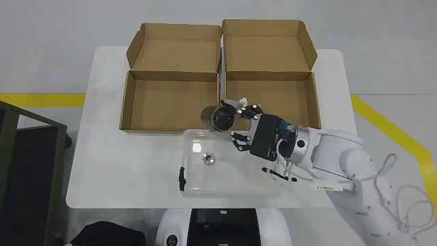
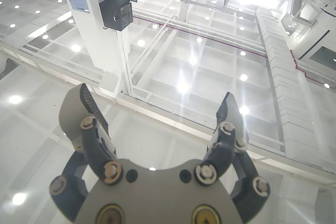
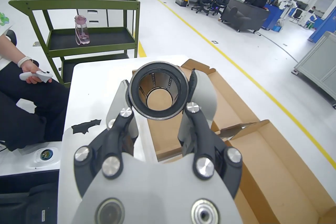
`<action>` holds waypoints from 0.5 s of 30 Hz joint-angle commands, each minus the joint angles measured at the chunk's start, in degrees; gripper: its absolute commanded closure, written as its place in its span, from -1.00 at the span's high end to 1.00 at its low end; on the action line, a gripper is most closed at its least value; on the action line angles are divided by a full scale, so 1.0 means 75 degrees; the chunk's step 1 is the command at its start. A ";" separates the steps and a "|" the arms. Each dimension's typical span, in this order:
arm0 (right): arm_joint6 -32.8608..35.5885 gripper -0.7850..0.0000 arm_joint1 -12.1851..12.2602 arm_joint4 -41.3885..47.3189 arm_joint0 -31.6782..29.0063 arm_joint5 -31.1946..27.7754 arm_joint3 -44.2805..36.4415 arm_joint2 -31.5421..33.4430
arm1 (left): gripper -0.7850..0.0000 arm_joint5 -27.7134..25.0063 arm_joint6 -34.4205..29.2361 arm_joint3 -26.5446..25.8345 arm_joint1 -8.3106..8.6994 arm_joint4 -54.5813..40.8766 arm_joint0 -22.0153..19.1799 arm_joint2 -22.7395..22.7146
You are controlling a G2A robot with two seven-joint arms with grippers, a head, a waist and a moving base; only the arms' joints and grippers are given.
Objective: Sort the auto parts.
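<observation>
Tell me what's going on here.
The right gripper holds a cylinder sideways over the near edge of the left box, beside the right box. One small metal part lies in the clear tray on the table. The left gripper is open, pointing at the ceiling.

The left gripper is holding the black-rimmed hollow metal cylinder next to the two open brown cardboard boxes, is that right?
No, the right gripper holds the black-rimmed hollow metal cylinder next to the two open brown cardboard boxes; the right wrist view shows it.
</observation>
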 commanded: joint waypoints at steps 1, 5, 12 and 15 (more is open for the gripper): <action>-0.0065 -1.00 0.0006 0.0025 -0.0026 0.0038 -0.0053 0.0104 | 1.00 0.0000 0.0000 0.0000 0.0000 0.0000 0.0000 0.0000; -0.0238 -1.00 0.0009 0.0085 -0.0084 0.0118 -0.0100 0.0254 | 1.00 0.0000 0.0000 0.0000 0.0000 0.0000 0.0000 0.0000; -0.0691 -1.00 -0.0007 0.0157 -0.0071 0.0037 -0.0063 0.0316 | 1.00 0.0000 0.0000 0.0000 0.0000 0.0000 0.0000 0.0000; -0.0725 -1.00 -0.0015 0.0139 -0.0040 0.0018 0.0059 0.0288 | 1.00 0.0000 0.0000 0.0000 0.0000 0.0000 0.0000 0.0000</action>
